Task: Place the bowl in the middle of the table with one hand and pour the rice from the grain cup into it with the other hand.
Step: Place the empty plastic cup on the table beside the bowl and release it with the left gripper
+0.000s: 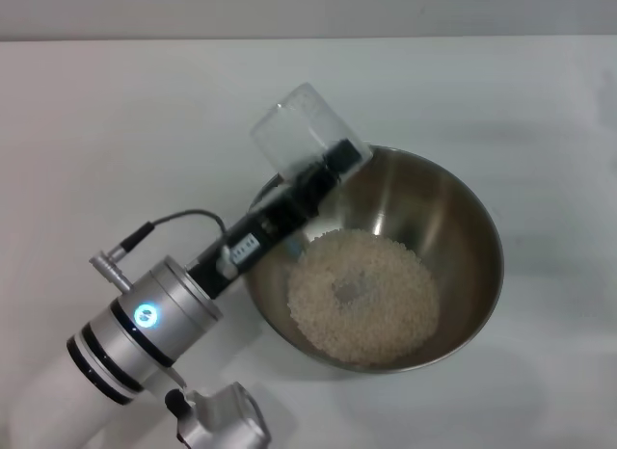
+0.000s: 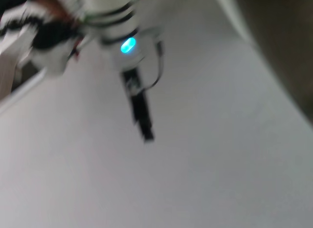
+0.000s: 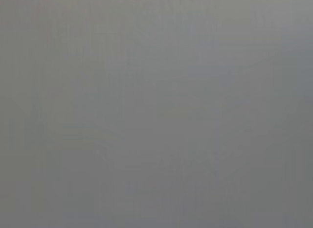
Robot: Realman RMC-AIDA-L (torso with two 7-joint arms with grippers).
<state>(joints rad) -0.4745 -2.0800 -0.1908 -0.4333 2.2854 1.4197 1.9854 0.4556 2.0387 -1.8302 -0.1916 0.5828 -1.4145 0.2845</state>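
The steel bowl (image 1: 474, 227) stands on the white table (image 1: 106, 121), a little right of the middle in the head view. A round heap of pale rice (image 1: 362, 295) lies in its bottom. My left gripper (image 1: 331, 167) reaches in from the lower left and is shut on the clear grain cup (image 1: 297, 129). The cup is tilted above the bowl's far-left rim and no rice shows inside it. My right gripper is out of the head view. The right wrist view is plain grey.
The left wrist view is blurred. It shows a silver arm with a blue light (image 2: 128, 45) and a black gripper over bare white tabletop. I cannot tell which arm it is. A dark edge runs along one corner.
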